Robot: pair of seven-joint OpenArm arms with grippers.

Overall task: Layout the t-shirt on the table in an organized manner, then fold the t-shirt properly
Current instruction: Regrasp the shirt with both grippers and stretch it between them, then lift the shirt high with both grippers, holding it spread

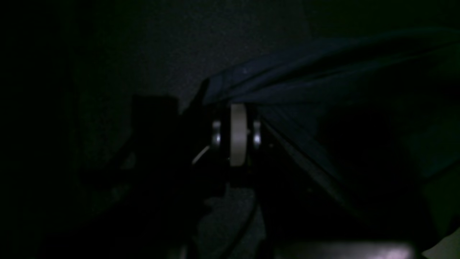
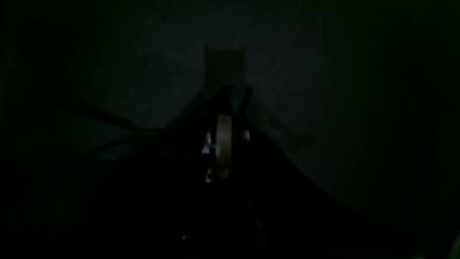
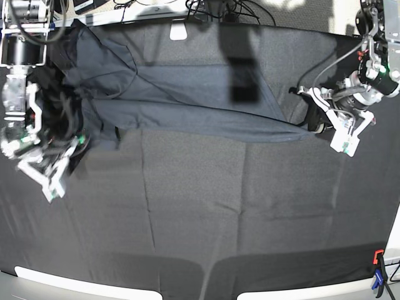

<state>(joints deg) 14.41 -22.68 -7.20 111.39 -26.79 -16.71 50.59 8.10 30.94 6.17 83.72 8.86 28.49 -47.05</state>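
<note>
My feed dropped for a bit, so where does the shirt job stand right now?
Done: each gripper is shut on an end of the t-shirt; left gripper, right gripper. In hand: stretching it across the table; it is bunched and twisted, not flat. Left: lay it flat, then all the folding.

Showed almost nothing but darkness. Caught the right claw [image 2: 224, 108] at centre, its jaws closed together, a pale strip between two small glints. Left the dim surface [image 2: 323, 108] barely readable beyond.
</note>
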